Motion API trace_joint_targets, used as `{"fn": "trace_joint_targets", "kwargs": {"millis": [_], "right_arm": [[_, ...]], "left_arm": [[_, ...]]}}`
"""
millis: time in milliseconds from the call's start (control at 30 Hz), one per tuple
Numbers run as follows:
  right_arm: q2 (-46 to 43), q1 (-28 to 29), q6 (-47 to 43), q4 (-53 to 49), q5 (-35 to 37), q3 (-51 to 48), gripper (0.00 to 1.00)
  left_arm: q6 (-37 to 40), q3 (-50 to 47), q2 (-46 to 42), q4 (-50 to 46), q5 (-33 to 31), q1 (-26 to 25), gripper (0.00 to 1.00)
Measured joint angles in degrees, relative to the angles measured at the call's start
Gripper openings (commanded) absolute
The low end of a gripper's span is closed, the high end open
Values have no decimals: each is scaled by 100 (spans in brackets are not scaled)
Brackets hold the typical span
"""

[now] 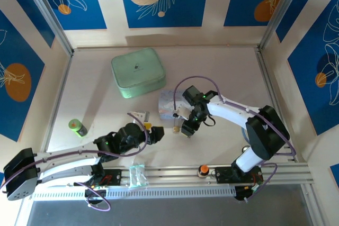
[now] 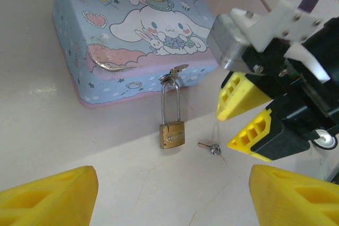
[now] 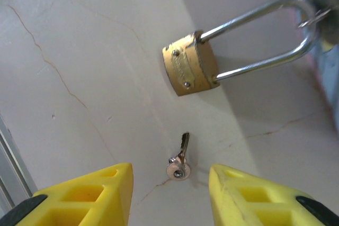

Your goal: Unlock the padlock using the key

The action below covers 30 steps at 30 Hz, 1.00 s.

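One small brass-coloured padlock (image 2: pixel 172 134) with a long, thin silver shackle hangs from the clasp of one pale blue cartoon-printed tin box (image 2: pixel 106 41). Its body rests on the pale bench (image 2: pixel 63 130) just in front of the tin. In the right wrist view both legs of the shackle enter the padlock (image 3: pixel 190 68) body.

One very small pale-gold key (image 2: pixel 210 147) lies flat on the bench just beside the padlock, apart from it. Its blade points roughly toward the lock body, and nothing is gripping it.

Of the two arms, the right end effector (image 3: pixel 169 183) hovers low over the key (image 3: pixel 180 160). Its two yellow fingers (image 3: pixel 95 194) are spread apart, one on either side of the key, and neither touches it. In the left wrist view the same right end effector (image 2: pixel 243 116) sits just right of the padlock and above the key.

The left end effector (image 2: pixel 172 191) faces the padlock from the near side with its two yellow fingers (image 2: pixel 53 194) wide apart, holding nothing.

From above, the left end effector (image 1: pixel 153 134) and the right end effector (image 1: pixel 186 129) are close together in front of the tin (image 1: pixel 168 104). Farther back sits one mint-green rounded case (image 1: pixel 137 71), and at the left one small green can (image 1: pixel 77 127). One orange round knob (image 1: pixel 203 170) stands on the rail at the near edge.
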Motion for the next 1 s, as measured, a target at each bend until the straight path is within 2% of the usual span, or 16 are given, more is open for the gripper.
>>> {"fn": "trace_joint_targets", "kwargs": {"millis": [333,600,700,900,1000], "right_arm": [[304,315,131,-33,463,-164,36],[367,334,144,46,691,-232,36],[367,361,144,120,756,-310,33],[413,466,157,227,929,-341,23],[439,490,151,240,1010,-330,10]], "left_arm": [[-85,0,105,140,2,0,75],[-101,0,111,170,17,0,75],[-103,0,111,170,17,0,75],[-101,0,90,173,17,0,75],[-101,0,87,173,15,0,75]]}}
